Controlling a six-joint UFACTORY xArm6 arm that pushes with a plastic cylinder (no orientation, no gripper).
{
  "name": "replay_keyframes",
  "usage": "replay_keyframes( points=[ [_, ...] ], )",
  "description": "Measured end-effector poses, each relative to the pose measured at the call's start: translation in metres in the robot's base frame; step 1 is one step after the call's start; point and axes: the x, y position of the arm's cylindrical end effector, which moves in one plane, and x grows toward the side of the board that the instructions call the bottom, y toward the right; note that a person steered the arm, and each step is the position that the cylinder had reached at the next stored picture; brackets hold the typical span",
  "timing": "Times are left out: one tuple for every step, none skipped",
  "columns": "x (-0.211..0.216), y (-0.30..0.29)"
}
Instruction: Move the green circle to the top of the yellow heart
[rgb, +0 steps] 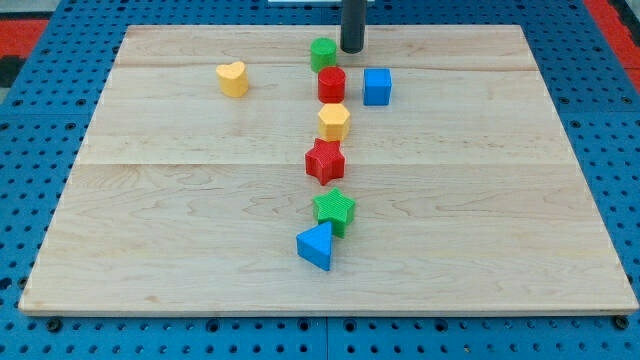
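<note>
The green circle (323, 53) sits near the board's top edge, at the view's top centre. The yellow heart (232, 78) lies to its left, a bit lower, well apart from it. My tip (352, 49) is just to the right of the green circle, close to it or touching it; I cannot tell which. The rod rises out of the view's top.
A red round block (332, 84) sits right below the green circle, with a blue cube (377, 87) to its right. Below come a yellow hexagon (334, 122), a red star (325, 161), a green star (335, 210) and a blue triangle (316, 245). The wooden board (150, 220) lies on a blue pegboard.
</note>
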Motion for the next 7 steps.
replay_keyframes(
  points=[
    [-0.005,0.000],
    [-0.009,-0.001],
    [-0.011,-0.001],
    [-0.011,-0.001],
    [0.010,0.022],
    [0.013,0.022],
    [0.013,-0.051]
  ],
)
